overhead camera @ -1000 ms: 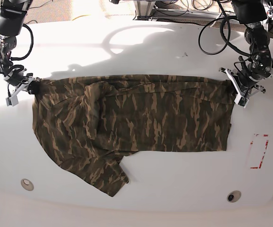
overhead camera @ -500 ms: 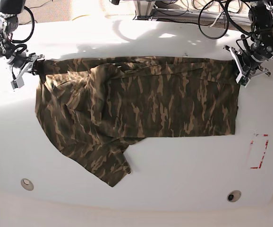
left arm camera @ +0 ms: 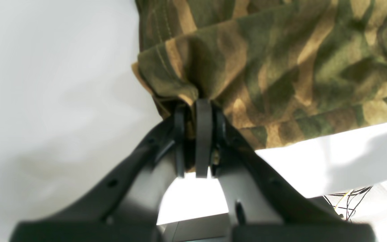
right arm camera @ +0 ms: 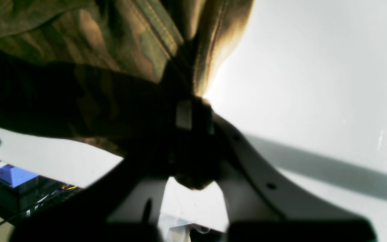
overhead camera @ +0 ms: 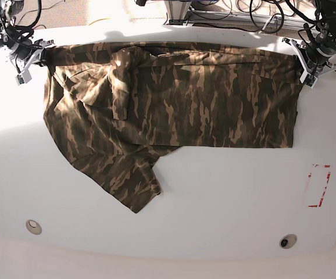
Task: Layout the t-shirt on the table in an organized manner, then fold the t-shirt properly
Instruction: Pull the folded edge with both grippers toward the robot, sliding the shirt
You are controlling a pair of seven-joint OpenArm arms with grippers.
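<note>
step: spreading | left gripper (left arm camera: pixel 198 111) and right gripper (right arm camera: pixel 191 111) are clamped on t-shirt (overhead camera: pixel 174 110) corners | tension is best kept even, cloth low over table (overhead camera: pixel 226 203)

Left tool (left arm camera: pixel 198 111) clamped tight, jaws nearly touching, cloth of the t-shirt (overhead camera: pixel 174 110) bunched between its tips. Right tool (right arm camera: pixel 188 107) likewise closed, pinching a hemmed edge. Both arms reach out wide apart.

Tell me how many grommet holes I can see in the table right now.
2. One grommet hole sits near the table's front-left corner in the base view, the other grommet hole near the front-right corner, below the red tape rectangle. The t-shirt could hide more.
</note>
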